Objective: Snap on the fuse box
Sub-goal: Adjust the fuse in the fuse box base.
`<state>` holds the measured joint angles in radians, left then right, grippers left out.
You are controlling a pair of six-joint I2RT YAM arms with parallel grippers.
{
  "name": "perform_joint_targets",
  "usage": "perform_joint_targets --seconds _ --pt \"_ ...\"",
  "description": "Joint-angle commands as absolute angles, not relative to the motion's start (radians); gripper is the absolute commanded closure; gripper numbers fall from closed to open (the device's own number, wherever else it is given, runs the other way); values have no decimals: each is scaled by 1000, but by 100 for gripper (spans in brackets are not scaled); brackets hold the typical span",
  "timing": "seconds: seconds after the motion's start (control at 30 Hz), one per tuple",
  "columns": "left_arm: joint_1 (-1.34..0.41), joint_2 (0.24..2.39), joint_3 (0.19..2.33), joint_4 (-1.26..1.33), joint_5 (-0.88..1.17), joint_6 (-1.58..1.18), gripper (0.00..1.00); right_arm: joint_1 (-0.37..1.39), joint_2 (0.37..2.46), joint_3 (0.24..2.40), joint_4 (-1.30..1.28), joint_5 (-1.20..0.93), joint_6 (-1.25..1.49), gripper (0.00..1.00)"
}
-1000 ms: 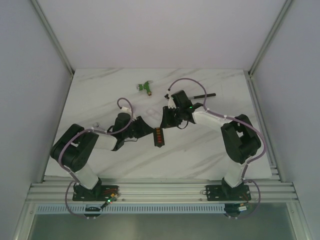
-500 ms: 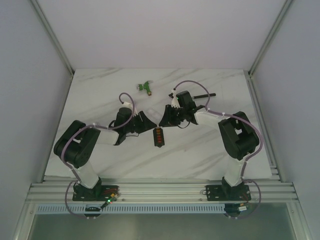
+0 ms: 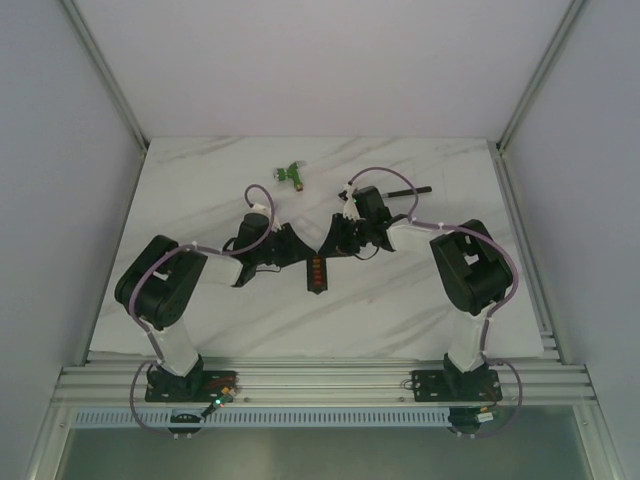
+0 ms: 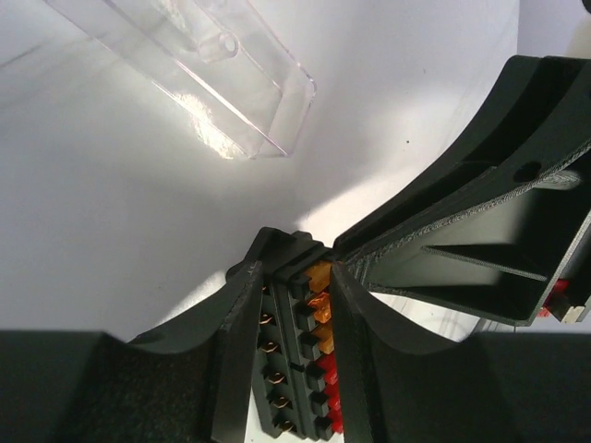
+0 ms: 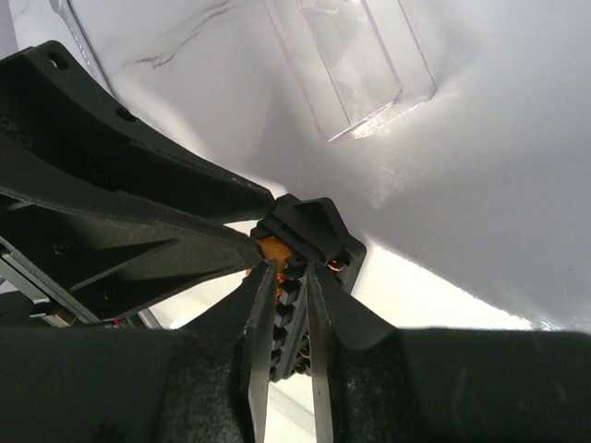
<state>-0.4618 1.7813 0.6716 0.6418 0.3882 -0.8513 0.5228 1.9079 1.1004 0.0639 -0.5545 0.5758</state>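
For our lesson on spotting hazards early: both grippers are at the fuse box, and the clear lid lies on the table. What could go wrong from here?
1. The left gripper and right gripper crowd the fuse box closely; they could collide or twist it.
2. The clear lid lies apart on the table, ungripped; letting go to fetch it might shift the box.
3. Squeezing might dislodge the exposed orange fuses.
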Motion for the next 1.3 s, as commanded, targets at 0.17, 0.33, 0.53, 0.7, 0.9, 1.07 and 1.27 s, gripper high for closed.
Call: perform_joint_targets --seconds 0.17,0.33,0.53,0.7,0.9,1.07,1.27 --pt "-503 1838 700 570 376 -811 63 529 1975 1066 51 -564 578 83" --pt "-531 1847 706 541 353 -802 64 547 1999 1073 -8 -500 543 85" --pt "-546 1849 694 545 345 -810 65 565 2034 1065 -51 -434 516 88" --pt "-543 1791 681 545 302 -808 62 567 1954 1060 -23 -425 490 85" --pt "-524 1644 659 441 204 -757 52 571 1867 1178 -179 -378 390 74" --pt "-513 1554 628 393 181 -742 51 572 1864 1208 -205 -411 387 72" --pt "-511 1579 632 386 205 -748 54 572 1883 1225 -149 -476 435 72"
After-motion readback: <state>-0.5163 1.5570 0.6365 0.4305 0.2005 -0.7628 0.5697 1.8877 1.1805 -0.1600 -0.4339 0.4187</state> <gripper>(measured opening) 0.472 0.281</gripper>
